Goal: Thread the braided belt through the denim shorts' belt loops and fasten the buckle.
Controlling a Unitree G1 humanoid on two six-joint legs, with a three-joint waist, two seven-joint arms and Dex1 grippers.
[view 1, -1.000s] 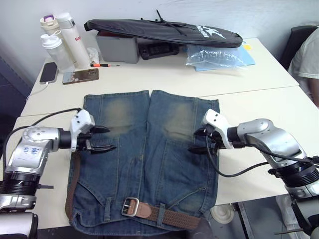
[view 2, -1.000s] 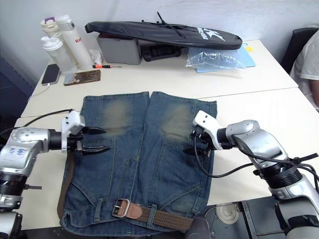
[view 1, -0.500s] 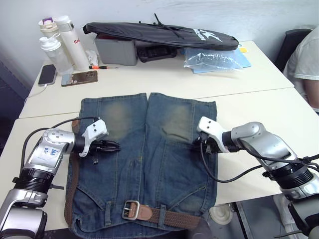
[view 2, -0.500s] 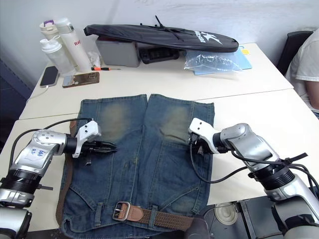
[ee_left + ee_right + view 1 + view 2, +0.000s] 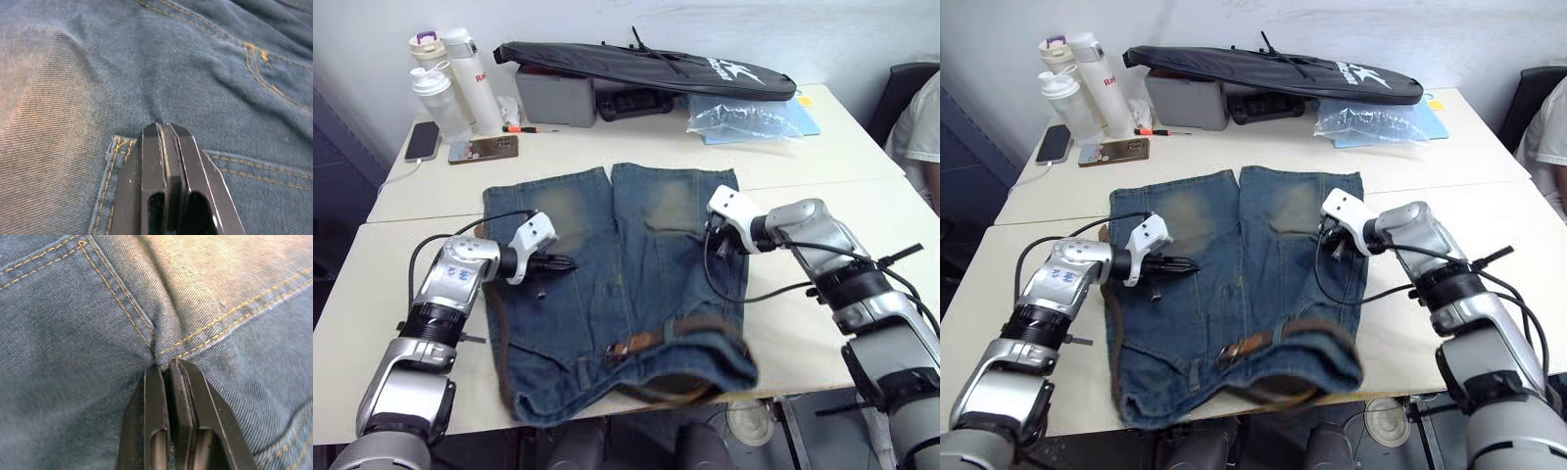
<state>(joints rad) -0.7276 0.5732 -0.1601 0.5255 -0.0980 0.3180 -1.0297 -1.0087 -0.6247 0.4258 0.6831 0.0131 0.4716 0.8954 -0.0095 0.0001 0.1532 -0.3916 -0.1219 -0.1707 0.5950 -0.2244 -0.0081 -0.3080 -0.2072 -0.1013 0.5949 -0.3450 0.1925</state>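
Left eye view: the denim shorts (image 5: 607,284) lie on the desk (image 5: 822,206), each leg pinched by the left gripper (image 5: 565,263) and right gripper (image 5: 713,238), probably for repositioning; the braided belt (image 5: 690,326), seemingly buckled, sits blurred in the waistband.

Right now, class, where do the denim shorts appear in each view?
Left eye view: denim shorts centre, on the table.
Right eye view: centre again.
Left wrist view: denim pinched by left gripper.
Right wrist view: denim pinched by right gripper.
Shared landmark: both shut grippers on the cloth.
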